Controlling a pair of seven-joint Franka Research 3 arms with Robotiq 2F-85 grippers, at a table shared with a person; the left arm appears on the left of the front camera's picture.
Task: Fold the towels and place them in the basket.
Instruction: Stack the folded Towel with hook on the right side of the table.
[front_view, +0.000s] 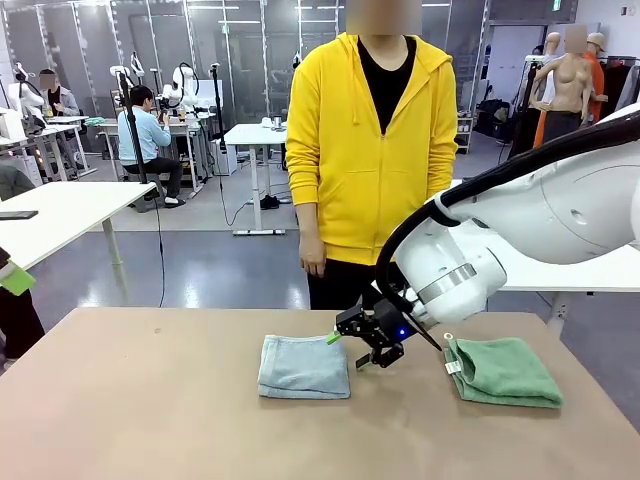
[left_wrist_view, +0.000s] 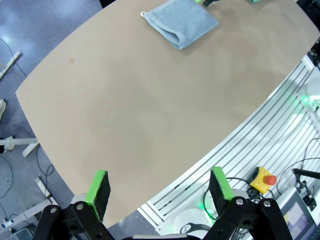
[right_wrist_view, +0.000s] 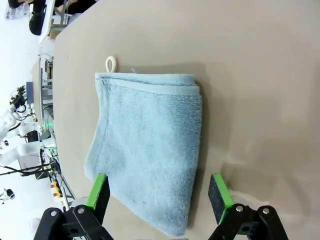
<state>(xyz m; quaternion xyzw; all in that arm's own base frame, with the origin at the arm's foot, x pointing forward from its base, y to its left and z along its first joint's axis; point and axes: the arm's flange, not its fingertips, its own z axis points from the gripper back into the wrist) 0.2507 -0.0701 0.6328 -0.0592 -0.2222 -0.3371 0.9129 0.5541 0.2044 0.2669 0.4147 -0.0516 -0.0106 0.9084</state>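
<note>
The near and left parts of the table (front_view: 150, 400) are left bare. The middle is occupied by the blue-grey towel (front_view: 304, 367), the right by the green towel (front_view: 505, 372); the gap between is taken by the right gripper (front_view: 365, 345).

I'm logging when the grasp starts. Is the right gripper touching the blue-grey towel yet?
Not yet. In the right wrist view the open right gripper straddles the blue-grey towel, but its fingers are still above it.

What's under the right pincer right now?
The folded blue towel lies flat on the table beneath the open right pincer. Whatever sits between its layers or underneath it is covered.
</note>
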